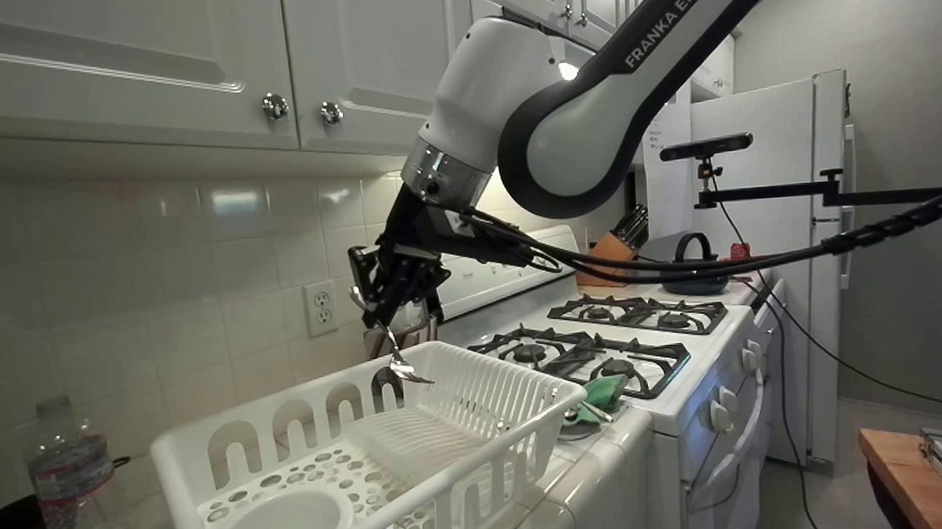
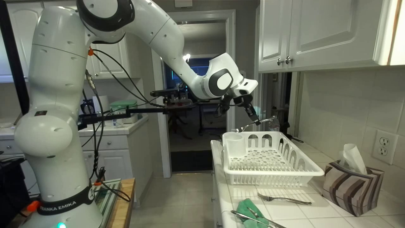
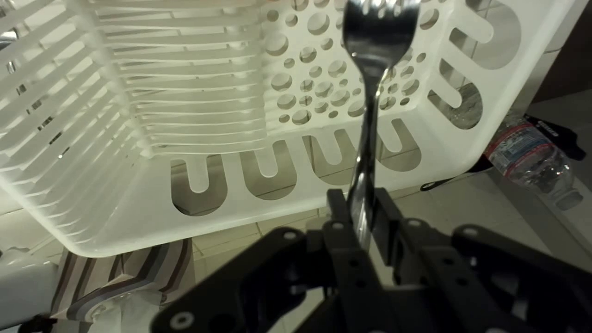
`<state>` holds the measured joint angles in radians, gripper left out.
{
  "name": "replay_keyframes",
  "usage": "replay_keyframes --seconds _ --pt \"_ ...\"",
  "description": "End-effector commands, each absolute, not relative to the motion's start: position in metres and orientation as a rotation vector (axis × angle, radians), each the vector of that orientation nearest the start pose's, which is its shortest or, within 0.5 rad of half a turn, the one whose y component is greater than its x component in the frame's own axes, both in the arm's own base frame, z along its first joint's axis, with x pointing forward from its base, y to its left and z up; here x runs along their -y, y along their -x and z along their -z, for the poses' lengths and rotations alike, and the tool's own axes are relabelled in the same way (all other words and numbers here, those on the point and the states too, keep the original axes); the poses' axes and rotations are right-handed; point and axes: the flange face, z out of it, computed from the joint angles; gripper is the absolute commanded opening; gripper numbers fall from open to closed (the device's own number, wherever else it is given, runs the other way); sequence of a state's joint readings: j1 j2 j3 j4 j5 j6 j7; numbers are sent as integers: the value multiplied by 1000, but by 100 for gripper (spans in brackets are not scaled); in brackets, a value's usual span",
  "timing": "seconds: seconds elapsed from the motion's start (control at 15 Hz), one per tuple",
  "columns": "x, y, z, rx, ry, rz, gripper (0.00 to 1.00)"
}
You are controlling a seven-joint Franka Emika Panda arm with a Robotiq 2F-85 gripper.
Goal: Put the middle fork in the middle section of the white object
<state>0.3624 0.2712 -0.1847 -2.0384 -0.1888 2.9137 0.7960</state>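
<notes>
Fork (image 3: 370, 108) tilts over the white rack (image 2: 274, 173), gripper (image 3: 362, 206) clamped on its handle, bottle (image 1: 73, 487) and tissue box (image 2: 352, 188) nearby.

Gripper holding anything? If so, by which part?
Yes: a fork, pinched between the fingers partway along its handle; the handle's end sticks out past them in both exterior views.

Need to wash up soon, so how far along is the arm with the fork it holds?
Looks done: picking up the fork, which is clear of the counter. In hand: the gripper has it pinched, in the air above the white rack. Left, most likely: lowering it into the rack's middle and letting go, as it rests nowhere inside yet.
</notes>
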Motion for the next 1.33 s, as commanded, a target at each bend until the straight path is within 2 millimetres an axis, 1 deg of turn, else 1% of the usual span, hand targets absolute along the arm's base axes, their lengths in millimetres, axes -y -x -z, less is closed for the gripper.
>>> replay_keyframes --seconds 0.0,0.07,0.13,0.33,0.6,1.0,1.27 --pt "-130 -623 -381 -603 2790 884 18" --pt "-130 -623 -381 -603 2790 884 4" --pt "-130 -627 -381 -621 2789 915 4" --pt "-135 -631 -386 -622 2768 976 4" --pt "-152 -633 -392 -640 2722 1047 4" --pt "-190 -637 -382 -668 2688 1141 4" --pt "-215 -641 -379 -657 2661 1245 4"
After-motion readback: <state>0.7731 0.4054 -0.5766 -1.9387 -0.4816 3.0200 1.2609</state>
